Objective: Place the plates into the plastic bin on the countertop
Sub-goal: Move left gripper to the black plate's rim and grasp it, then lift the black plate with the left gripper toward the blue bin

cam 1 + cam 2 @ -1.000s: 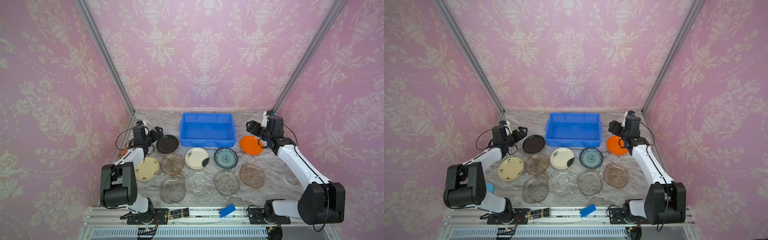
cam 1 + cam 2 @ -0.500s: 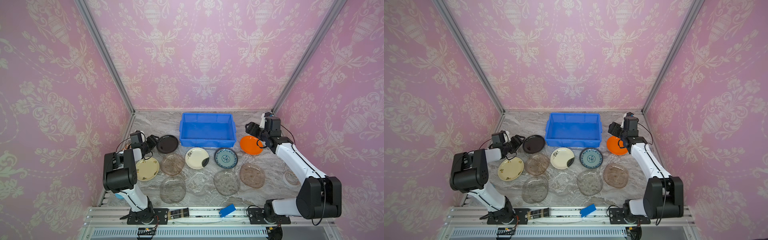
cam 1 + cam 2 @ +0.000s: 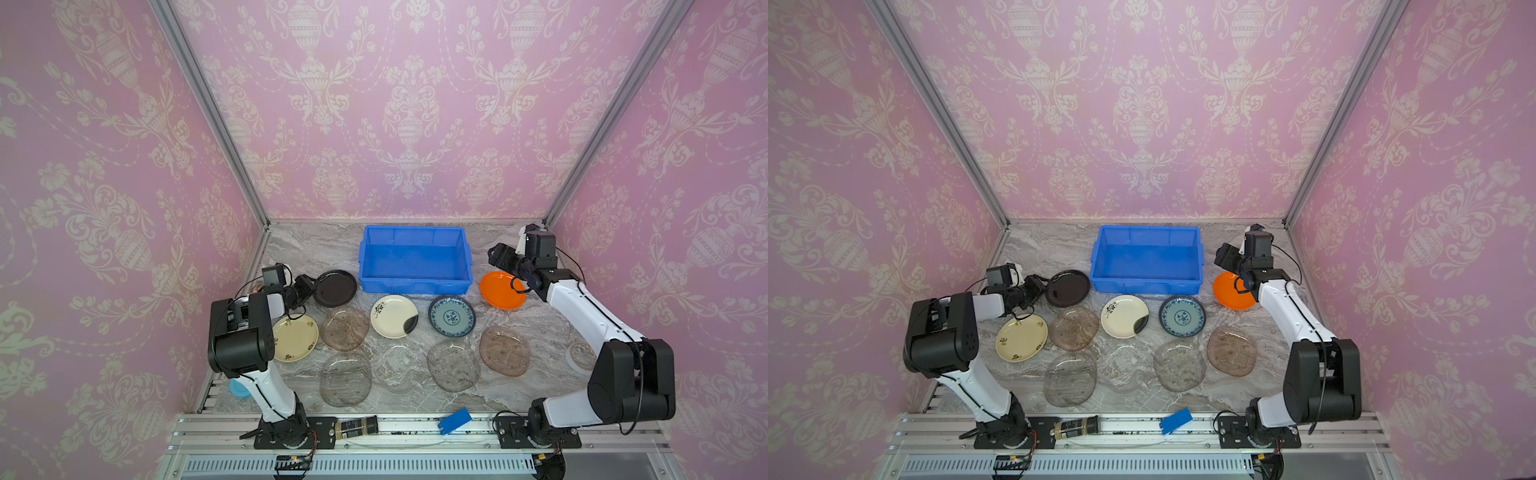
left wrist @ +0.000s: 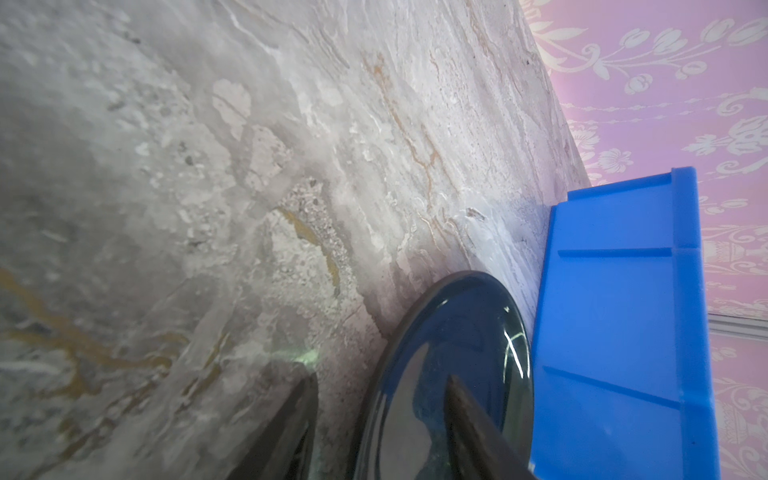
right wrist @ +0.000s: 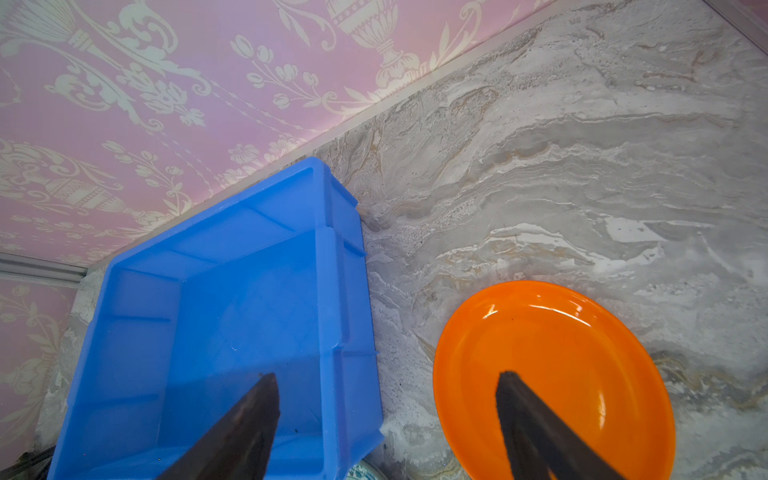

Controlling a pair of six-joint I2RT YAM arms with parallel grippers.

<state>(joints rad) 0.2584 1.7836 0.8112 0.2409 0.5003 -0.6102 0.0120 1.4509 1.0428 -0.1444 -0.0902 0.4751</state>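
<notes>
Overhead, in both top views, we see the bright blue rectangular plastic bin (image 3: 415,286) standing far and central on the grey-and-white marble-patterned counter (image 3: 316,245). Every plate lies on the counter outside it. The round glossy black plate (image 3: 336,287) sits just left of the bin's near left corner, and the round orange plate (image 3: 500,291) just right of its near right corner. Nearer us lie the cream floral plate (image 3: 296,337), the blue-patterned round plate (image 3: 451,316) and several rounded-square glass plates (image 3: 345,379). The left pincer (image 3: 1038,286) lies low at the black plate's left edge. The right pincer (image 3: 1223,257) hangs above the gap between bin and orange plate.

From the left wrist, we find the left pincer (image 4: 381,376) partly open, its fingers (image 4: 291,424) straddling the black plate's (image 4: 457,332) rim. One finger is over the counter (image 4: 249,166), the other over the plate's inside. A strip of counter shows between the outer finger and the rim, so nothing is gripped. The bin's wall (image 4: 615,311) stands just beside the plate.

From the right wrist, we see the right pincer (image 5: 387,375) spread wide and holding nothing. One finger is over the bin (image 5: 345,291), the other over the orange plate (image 5: 561,353).
</notes>
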